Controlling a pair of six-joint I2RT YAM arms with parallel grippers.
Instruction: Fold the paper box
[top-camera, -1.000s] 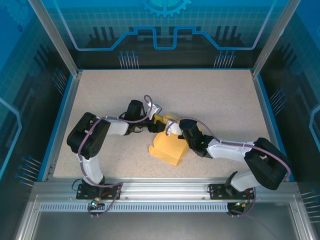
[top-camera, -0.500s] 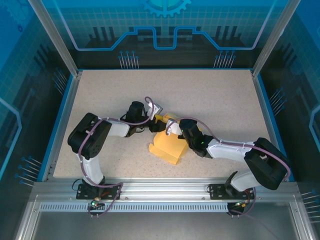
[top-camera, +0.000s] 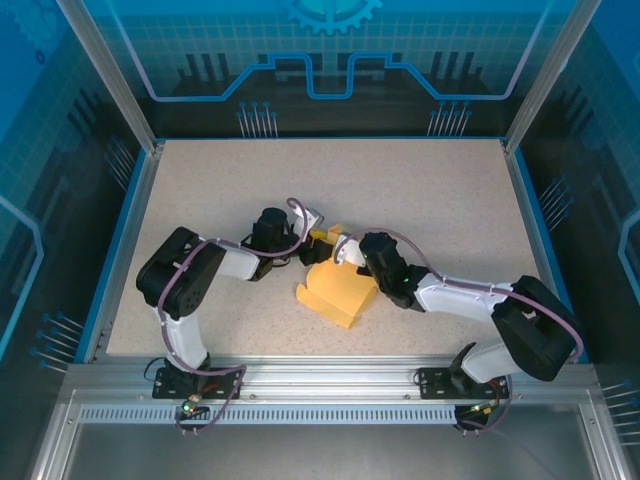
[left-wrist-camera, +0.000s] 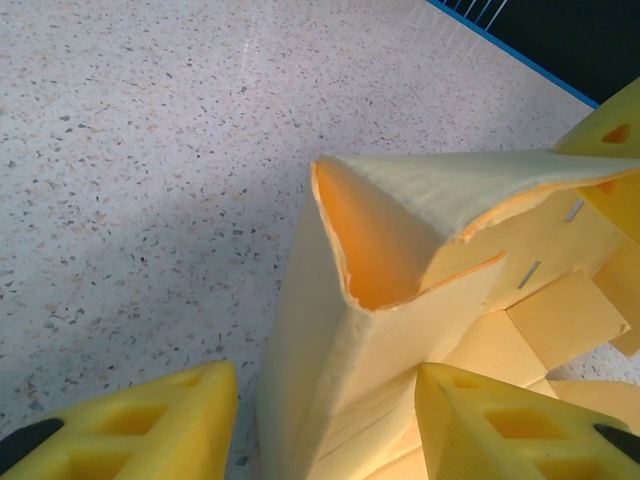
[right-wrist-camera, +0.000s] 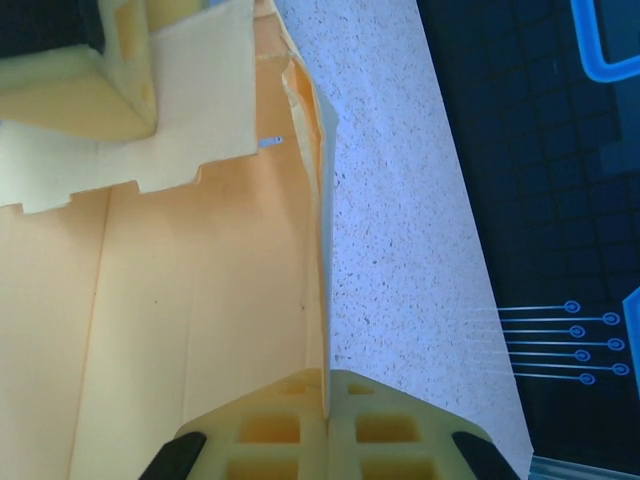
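The pale yellow paper box lies half folded near the middle of the table, between the two arms. My left gripper reaches its far left corner. In the left wrist view a raised, folded corner of the paper box stands between the yellow fingers of the left gripper. The jaws are open, with a gap on the left side and the right finger against the cardboard. My right gripper is at the box's far right side. In the right wrist view the right gripper is shut on a thin upright wall of the paper box.
The speckled table has a raised blue rim and metal corner posts. Free surface lies behind and to both sides of the box. A blue edge shows at the top right of the left wrist view.
My left gripper has slid a little nearer, onto the box corner, and its jaws have narrowed. The box has shifted slightly left. The right gripper stays shut on the wall.
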